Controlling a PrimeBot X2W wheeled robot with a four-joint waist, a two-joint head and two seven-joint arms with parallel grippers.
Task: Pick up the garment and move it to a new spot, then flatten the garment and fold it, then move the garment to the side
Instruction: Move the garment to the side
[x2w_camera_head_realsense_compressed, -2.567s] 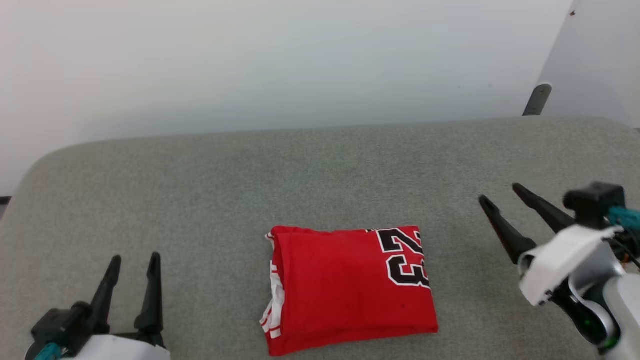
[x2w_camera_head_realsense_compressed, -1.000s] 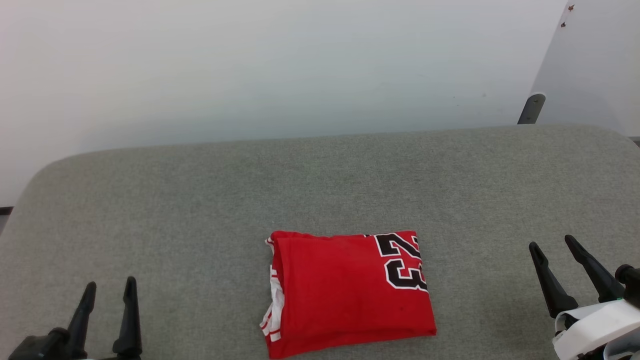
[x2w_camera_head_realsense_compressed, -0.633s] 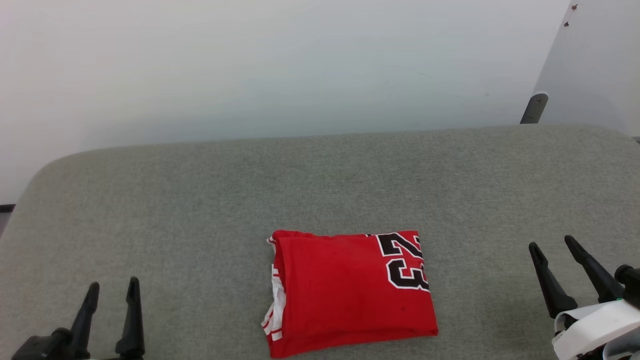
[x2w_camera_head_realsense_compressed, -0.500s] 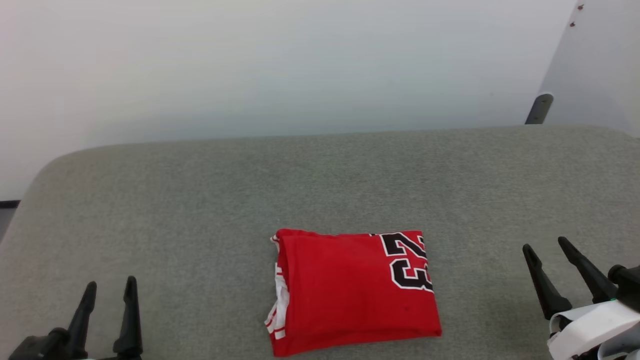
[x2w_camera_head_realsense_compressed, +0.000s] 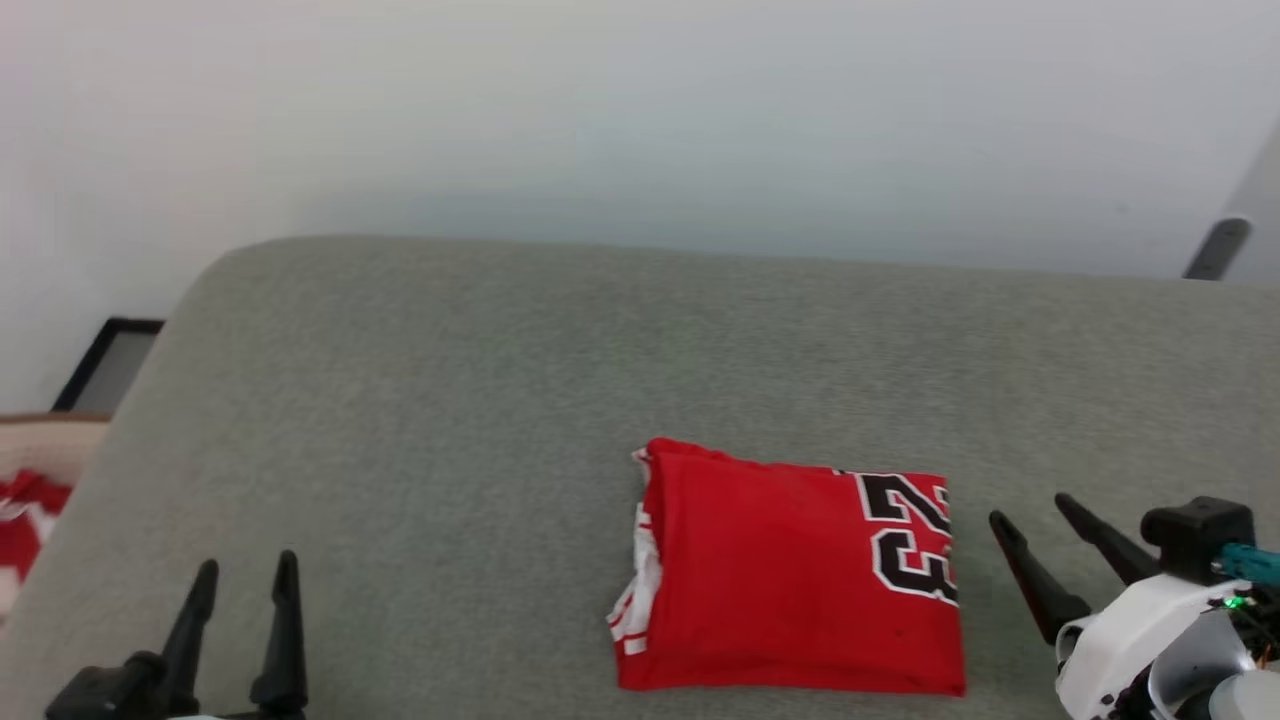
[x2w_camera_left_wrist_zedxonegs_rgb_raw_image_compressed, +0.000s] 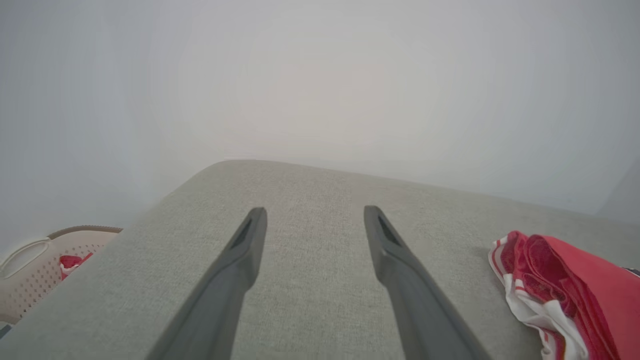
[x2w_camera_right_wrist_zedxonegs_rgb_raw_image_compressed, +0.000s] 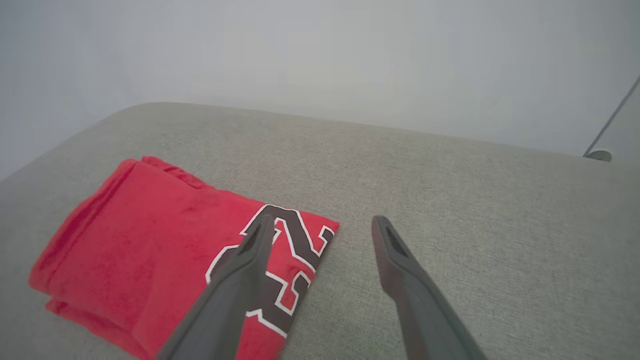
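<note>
Evidently the folding is done: the red jersey T-shirt (x2w_camera_head_realsense_compressed: 790, 580) lies as a compact rectangle on the grey padded table (x2w_camera_head_realsense_compressed: 450, 400), toward its near edge and right of centre. Its black "23" lettering (x2w_camera_head_realsense_compressed: 915, 535) is at the right end and its white striped sleeve edges peek out on the left. What remains, by my reading, is moving it aside, which calls for a pinch through all layers so the stack does not spill open.

The right gripper (x2w_camera_head_realsense_compressed: 1028, 507) hovers low just beside the jersey's right edge, fingers angled far-left, spread apart and empty. The left gripper (x2w_camera_head_realsense_compressed: 248, 560) sits at the near left, well apart from the shirt, fingers pointing away over bare padding, likewise spread and holding nothing.
</note>
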